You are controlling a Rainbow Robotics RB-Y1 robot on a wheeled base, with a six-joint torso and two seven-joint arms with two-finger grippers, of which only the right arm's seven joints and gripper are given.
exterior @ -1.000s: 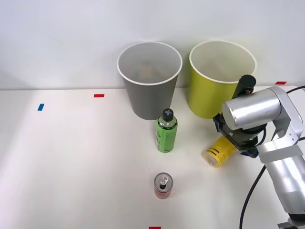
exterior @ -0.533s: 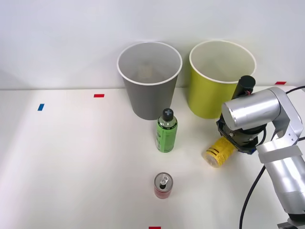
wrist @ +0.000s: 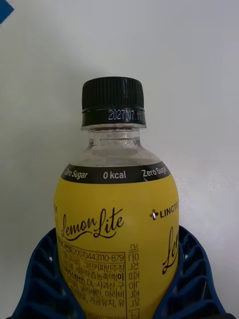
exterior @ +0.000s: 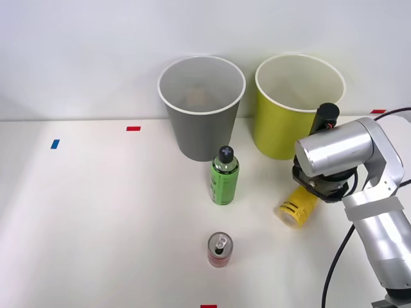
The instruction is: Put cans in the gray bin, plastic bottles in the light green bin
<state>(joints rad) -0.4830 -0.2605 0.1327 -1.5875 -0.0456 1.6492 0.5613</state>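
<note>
In the front view, the tall round gray bin [exterior: 201,106] with a white rim stands at the back of the white surface [exterior: 109,212], and the yellow-green bin [exterior: 290,106] of like shape stands just beside it to its right. A small green-labelled plastic bottle [exterior: 224,176] with a black cap stands upright in front of the gray bin. Nearer the camera, a short red can [exterior: 219,249] with a silver top and pull tab stands upright, well apart from the bins. The right gripper [exterior: 316,190] reaches down over a small yellow plastic bottle [exterior: 297,205] that lies tilted on the surface in front of the yellow-green bin.

In the right wrist view, the blue ribbed fingers [wrist: 42,279] press against both sides of the yellow bottle's body. Its label reads "Lemon Lite", a black band says "Zero Sugar" and "0 kcal", and the black cap [wrist: 113,101] is printed "2027.07.1". Small Korean print and the number 20070443110-879 sit lower down.
</note>
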